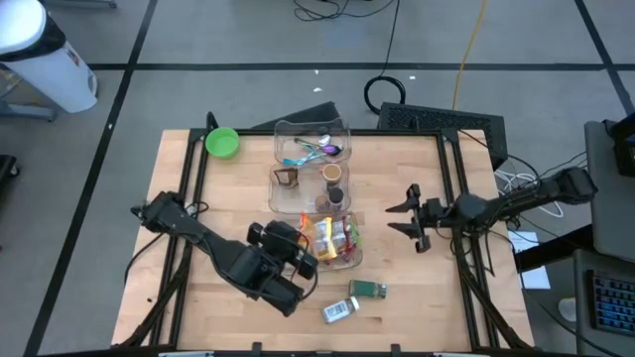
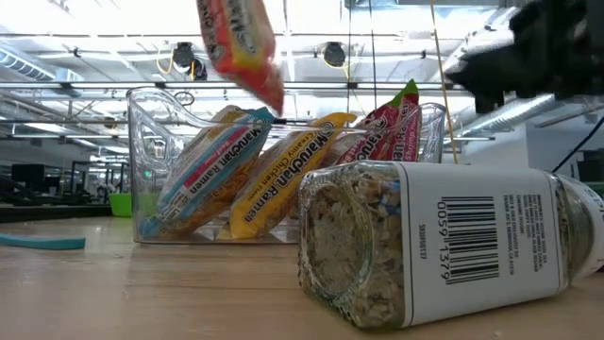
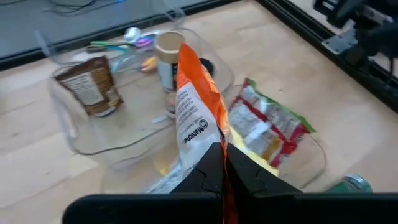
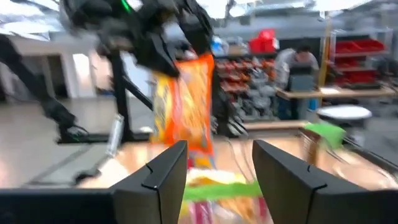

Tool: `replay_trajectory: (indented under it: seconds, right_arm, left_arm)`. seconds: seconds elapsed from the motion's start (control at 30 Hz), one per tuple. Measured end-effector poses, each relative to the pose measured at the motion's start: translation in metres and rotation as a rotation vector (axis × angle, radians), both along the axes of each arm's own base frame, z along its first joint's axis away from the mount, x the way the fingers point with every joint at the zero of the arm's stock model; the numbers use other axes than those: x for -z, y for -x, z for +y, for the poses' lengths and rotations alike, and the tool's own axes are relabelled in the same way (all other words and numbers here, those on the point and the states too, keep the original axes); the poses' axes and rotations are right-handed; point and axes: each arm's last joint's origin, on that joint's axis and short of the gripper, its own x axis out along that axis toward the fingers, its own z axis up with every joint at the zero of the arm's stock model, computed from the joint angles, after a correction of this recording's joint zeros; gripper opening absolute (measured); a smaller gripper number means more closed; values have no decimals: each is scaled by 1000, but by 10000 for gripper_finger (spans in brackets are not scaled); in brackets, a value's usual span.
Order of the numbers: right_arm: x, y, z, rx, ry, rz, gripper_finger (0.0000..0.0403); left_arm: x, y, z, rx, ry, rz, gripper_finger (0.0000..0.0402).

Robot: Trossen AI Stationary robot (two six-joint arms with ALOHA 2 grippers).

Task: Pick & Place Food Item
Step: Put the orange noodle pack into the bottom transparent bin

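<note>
Orange ramen packet (image 3: 198, 118) clenched in left gripper (image 3: 224, 163), dangling above clear bin (image 3: 311, 163) of ramen packets.

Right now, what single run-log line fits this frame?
left claw: shut on ramen pack, lifted over bin | right claw: open, empty, beside bin | jar: lying on table

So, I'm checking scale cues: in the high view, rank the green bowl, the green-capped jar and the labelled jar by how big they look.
1. green bowl
2. labelled jar and green-capped jar: too alike to rank.
</note>
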Motion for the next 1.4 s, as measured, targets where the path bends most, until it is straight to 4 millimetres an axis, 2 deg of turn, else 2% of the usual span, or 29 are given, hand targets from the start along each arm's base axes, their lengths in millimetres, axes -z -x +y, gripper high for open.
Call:
replay_trajectory:
  seconds: [0.13, 0.2, 0.3, 0.43, 0.6, 0.8, 1.0, 1.17, 1.33, 1.4]
  right_arm:
    - [13, -3, 1, 63, 40, 165, 173]
    - [7, -7, 2, 71, 63, 213, 173]
    - [-4, -10, 3, 70, 70, 198, 173]
    - [-6, -11, 3, 73, 100, 190, 173]
    - [-8, -11, 2, 82, 121, 176, 173]
    - [-11, -11, 2, 90, 137, 150, 173]
    - [-13, -12, -3, 181, 163, 139, 173]
    - [-13, -12, -6, 204, 161, 141, 173]
    - [-13, -12, -7, 208, 158, 142, 172]
    - [-13, -12, -7, 208, 158, 143, 171]
  left_arm:
    - [1, 6, 4, -44, 41, 56, 0]
    - [2, 5, 6, -35, 64, 89, 0]
    - [0, 2, 11, -44, 90, 100, 0]
    - [-1, -1, 20, -39, 78, 124, 0]
    - [-11, 1, 33, -8, 30, 136, 0]
    - [-22, 1, 52, -10, -2, 140, 0]
    - [-36, 4, 78, 36, -49, 204, 0]
    - [-58, 18, 98, 49, -93, 189, 0]
    - [-90, 51, 106, 40, -132, 74, 0]
    - [-95, 64, 104, 40, -150, 38, 0]
